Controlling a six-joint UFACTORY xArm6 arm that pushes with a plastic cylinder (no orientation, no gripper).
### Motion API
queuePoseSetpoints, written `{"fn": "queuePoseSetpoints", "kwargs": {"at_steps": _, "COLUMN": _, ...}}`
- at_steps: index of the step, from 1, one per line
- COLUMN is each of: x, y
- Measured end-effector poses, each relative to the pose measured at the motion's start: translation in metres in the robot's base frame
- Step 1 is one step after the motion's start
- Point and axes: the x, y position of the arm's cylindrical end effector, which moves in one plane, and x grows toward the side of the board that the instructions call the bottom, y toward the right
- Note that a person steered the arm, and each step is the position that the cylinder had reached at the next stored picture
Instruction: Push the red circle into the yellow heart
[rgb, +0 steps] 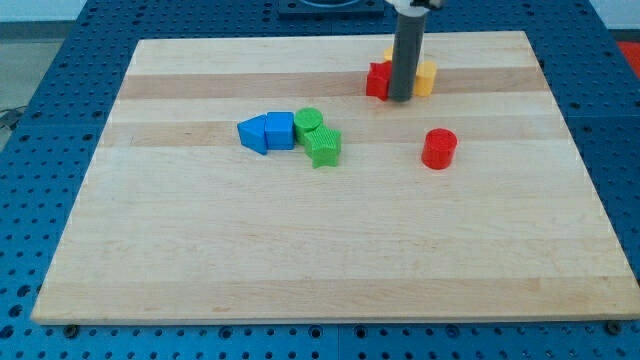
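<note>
The red circle (439, 148) stands alone on the wooden board, right of centre. A yellow block (426, 77), partly hidden by the rod so its shape is unclear, sits near the view's top. A second yellow piece (389, 53) peeks out behind the rod. A red block (378, 80) of unclear shape touches the rod's left side. My tip (400, 98) rests on the board between the red block and the yellow block, above and left of the red circle.
Two blue blocks (266, 132) lie left of centre, touching a green circle (308, 121) and a green block (324, 147). The wooden board (320, 270) lies on a blue perforated table.
</note>
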Motion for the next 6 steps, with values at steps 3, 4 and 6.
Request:
{"fn": "queuePoseSetpoints", "kwargs": {"at_steps": 3, "x": 0.193, "y": -0.06}}
{"fn": "queuePoseSetpoints", "kwargs": {"at_steps": 4, "x": 0.274, "y": -0.045}}
{"fn": "queuePoseSetpoints", "kwargs": {"at_steps": 6, "x": 0.206, "y": 0.081}}
